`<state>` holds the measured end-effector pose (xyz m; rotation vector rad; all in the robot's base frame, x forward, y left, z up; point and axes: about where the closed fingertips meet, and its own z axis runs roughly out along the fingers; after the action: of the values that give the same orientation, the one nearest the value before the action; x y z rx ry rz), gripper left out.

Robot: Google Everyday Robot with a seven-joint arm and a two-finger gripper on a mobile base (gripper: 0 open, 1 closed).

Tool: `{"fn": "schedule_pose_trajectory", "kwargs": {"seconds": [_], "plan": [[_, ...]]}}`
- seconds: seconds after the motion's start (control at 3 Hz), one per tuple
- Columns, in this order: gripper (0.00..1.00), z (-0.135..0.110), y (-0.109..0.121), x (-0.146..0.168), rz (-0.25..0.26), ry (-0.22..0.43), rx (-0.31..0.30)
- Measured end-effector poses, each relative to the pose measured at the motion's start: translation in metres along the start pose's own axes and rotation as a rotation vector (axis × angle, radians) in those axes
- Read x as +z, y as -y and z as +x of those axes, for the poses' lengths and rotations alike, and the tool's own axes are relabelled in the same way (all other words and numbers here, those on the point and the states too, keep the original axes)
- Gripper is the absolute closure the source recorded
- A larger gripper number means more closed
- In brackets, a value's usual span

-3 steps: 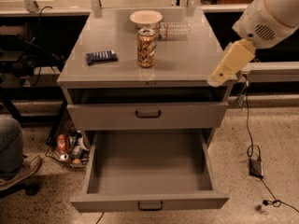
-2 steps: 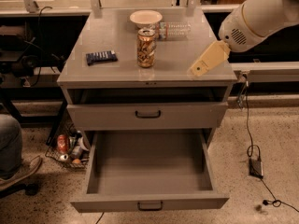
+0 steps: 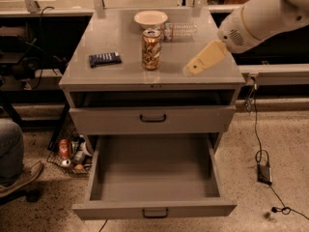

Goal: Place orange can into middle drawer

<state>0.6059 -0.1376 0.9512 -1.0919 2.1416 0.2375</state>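
Orange can (image 3: 151, 50) not picked yet: it stands upright on the table (image 3: 107, 77), about mid-width and a bit nearer the front edge than the back. Claw (image 3: 191, 69) hangs over the table's right side near the front-right corner, clear of the can and tilted down towards it. It's seen side-on as a single tan wedge, so I can't tell if it's apart or together; nothing in it. That angle reads to me as lining up a side approach from the right. That makes sense, since the bowl (image 3: 150, 18) and the lying water bottle (image 3: 181, 30) crowd the back edge just behind the can, and the dark packet (image 3: 105, 59) sits towards the left edge. The right flank is the open lane. Middle drawer (image 3: 154, 175) is pulled fully out below the front edge, tray bare, ready for a straight drop. The drawer front above it (image 3: 193, 121) is closed, so it won't block the descent. Risk I'd flag: nudging the can over before the grip closes.
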Motion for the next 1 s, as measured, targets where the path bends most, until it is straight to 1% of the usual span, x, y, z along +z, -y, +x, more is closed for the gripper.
{"fn": "schedule_pose_trajectory", "kwargs": {"seconds": [0.33, 0.67, 1.0], "plan": [[0.0, -0.043, 0.005, 0.039, -0.019, 0.137, 0.033], [0.0, -0.078, 0.005, 0.077, -0.021, 0.222, 0.064], [0.0, -0.103, 0.004, 0.119, 0.003, 0.261, 0.093]]}}
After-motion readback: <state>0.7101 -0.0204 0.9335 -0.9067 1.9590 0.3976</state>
